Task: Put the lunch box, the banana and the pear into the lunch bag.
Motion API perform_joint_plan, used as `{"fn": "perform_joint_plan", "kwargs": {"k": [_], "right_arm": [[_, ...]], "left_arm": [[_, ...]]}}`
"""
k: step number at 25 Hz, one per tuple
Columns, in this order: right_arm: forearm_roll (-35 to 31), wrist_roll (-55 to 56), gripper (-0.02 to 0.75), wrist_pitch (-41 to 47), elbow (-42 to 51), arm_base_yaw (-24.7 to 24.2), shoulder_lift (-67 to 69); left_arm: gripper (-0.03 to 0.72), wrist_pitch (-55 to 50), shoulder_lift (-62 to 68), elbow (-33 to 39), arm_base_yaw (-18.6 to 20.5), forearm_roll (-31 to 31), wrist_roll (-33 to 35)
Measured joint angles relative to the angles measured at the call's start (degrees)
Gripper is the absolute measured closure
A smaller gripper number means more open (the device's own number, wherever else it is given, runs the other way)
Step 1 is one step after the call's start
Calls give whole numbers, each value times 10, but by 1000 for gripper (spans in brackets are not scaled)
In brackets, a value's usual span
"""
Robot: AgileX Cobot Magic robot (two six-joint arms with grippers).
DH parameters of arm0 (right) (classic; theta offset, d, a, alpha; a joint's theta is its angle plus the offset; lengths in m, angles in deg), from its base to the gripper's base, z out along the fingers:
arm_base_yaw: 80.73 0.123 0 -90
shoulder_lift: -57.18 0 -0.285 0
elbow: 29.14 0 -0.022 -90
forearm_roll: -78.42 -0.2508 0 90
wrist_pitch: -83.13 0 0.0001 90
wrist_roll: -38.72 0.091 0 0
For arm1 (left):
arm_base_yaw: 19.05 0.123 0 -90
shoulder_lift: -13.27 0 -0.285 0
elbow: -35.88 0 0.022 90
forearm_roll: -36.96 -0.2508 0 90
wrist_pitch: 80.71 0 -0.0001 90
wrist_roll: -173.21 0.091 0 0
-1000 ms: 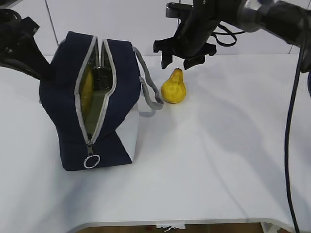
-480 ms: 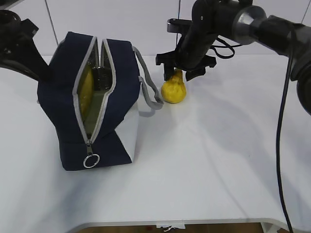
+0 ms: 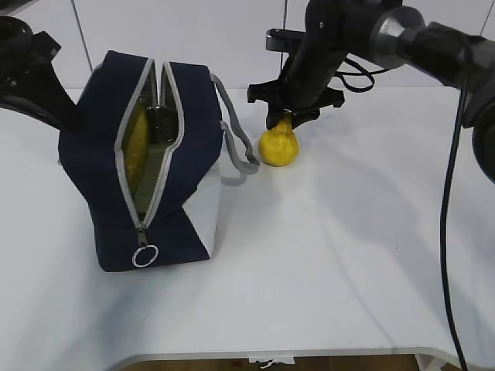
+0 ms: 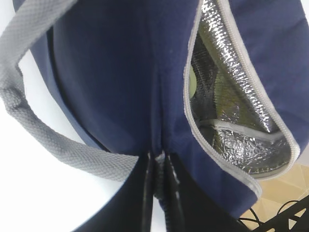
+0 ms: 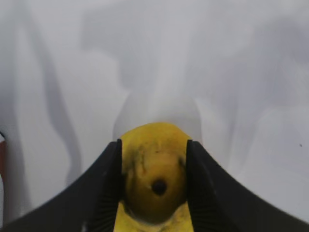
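Right pincer (image 5: 154, 186): both black ribbed fingers (image 5: 108, 193) pressed against the sides of the pear (image 5: 153, 169), closed on its upper part, stem end dark between them. In the exterior view the same pincer (image 3: 288, 116) came down from above onto the neck of the pear (image 3: 278, 145), which stood upright with its base on the white worktop (image 3: 348, 255).

Left pincer (image 4: 159, 188): fingers drawn tight together, pinching a fold of navy fabric on the lunch bag (image 4: 125, 87) near its back edge. A grey webbing handle (image 4: 53, 145) looped just beside the grip.

Lunch bag (image 3: 93, 178) sat on the worktop left of the pear, near it, zipper (image 3: 158, 193) parted along the top and front, ring pull (image 3: 145, 256) hanging low. Silver foil lining (image 4: 227, 96) showed inside the mouth. Through the gap, the banana (image 3: 138, 139) lay yellow against the left wall; beside it a pale green surface, likely the lunch box (image 3: 155, 166) lid, only partly visible.
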Motion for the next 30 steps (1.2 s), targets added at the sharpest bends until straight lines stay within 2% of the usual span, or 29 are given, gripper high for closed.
{"fn": "perform_joint_plan", "kwargs": {"k": [5, 10, 17, 23, 30], "right_arm": [[4, -4, 443, 63, -34, 0, 2], [22, -18, 447, 137, -109, 0, 3], [19, -25, 449, 152, -149, 0, -18], [-62, -40, 449, 155, -150, 0, -100], [-224, -79, 449, 156, -156, 0, -144]], "left_arm": [[676, 0, 0, 0, 0, 0, 0], [676, 0, 0, 0, 0, 0, 0], [676, 0, 0, 0, 0, 0, 0], [676, 0, 0, 0, 0, 0, 0], [676, 0, 0, 0, 0, 0, 0]]}}
